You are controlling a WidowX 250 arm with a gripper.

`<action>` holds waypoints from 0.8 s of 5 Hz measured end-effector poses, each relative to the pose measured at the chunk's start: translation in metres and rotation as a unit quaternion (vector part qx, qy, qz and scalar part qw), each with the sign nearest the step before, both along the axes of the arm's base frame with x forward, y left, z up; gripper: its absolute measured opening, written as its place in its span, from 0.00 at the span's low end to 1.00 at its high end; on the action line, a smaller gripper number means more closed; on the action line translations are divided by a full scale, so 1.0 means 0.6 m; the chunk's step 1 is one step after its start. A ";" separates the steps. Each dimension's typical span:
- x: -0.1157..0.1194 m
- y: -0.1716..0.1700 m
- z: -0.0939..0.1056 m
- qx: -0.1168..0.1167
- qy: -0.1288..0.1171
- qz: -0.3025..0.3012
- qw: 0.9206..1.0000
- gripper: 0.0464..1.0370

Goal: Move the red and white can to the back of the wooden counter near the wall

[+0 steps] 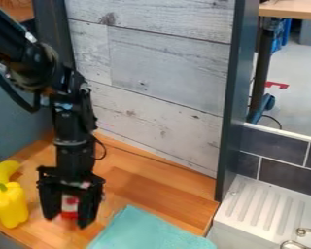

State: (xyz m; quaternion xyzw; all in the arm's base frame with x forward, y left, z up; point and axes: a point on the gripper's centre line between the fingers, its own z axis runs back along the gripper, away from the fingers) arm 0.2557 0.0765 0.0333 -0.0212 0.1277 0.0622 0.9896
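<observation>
The gripper (69, 220) hangs at the lower left over the wooden counter, pointing down, its two fingers standing apart. A red and white object (70, 206) shows in the gap between them, partly hidden by the gripper; whether the fingers touch it cannot be told. Left of the gripper, a yellow bell pepper (10, 206) with a green stem stands on the counter. Just behind the pepper lies a yellow banana-like object (4, 172). To the gripper's right a teal cloth (148, 231) lies flat near the front edge.
The wooden counter (142, 187) runs up to a whitewashed plank wall (161, 73). A dark upright post (234, 104) stands at its right end. Beyond are a white ridged drainboard (265, 206) and a metal faucet (307, 233) at the lower right.
</observation>
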 end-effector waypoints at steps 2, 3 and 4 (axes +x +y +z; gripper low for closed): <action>0.115 0.035 -0.008 0.003 -0.022 0.020 1.000 0.96; 0.169 0.042 -0.001 -0.009 -0.043 0.024 0.999 0.96; 0.209 0.062 0.008 -0.020 -0.055 0.034 0.998 0.96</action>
